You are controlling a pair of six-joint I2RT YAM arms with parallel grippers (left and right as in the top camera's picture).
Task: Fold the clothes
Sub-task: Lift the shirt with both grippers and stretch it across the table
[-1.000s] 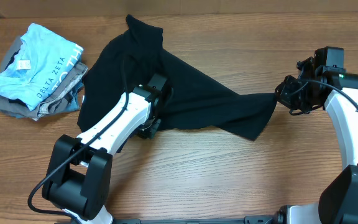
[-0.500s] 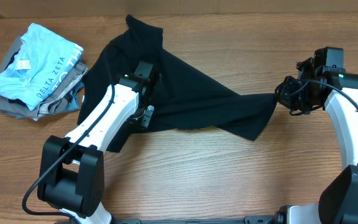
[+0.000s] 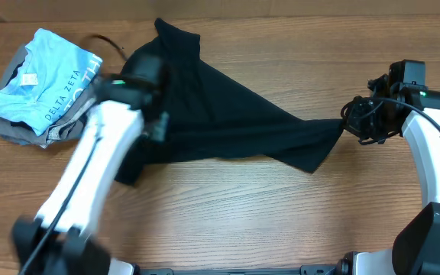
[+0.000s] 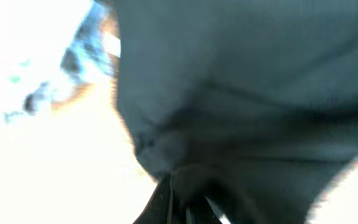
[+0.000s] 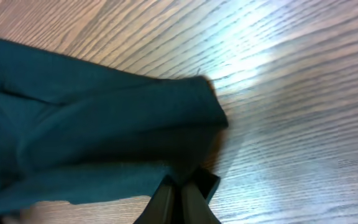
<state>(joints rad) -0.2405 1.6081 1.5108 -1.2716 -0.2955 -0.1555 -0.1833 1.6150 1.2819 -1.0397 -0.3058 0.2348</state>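
A dark garment (image 3: 228,114) lies stretched across the middle of the table. My right gripper (image 3: 347,120) is shut on its right corner; the right wrist view shows the fingers (image 5: 182,190) pinching the cloth (image 5: 92,130) well above the wood. My left gripper (image 3: 147,126) is over the garment's left part. The left wrist view is blurred, but its fingers (image 4: 179,199) look closed on dark cloth (image 4: 241,93).
A stack of folded clothes (image 3: 48,88) with a light blue printed shirt on top sits at the back left, close to the left arm. Bare wood lies in front of the garment and to the right.
My left arm has swung left and back, from the garment's middle toward the folded stack, its gripper closing on the garment's left part. The right gripper has barely moved.
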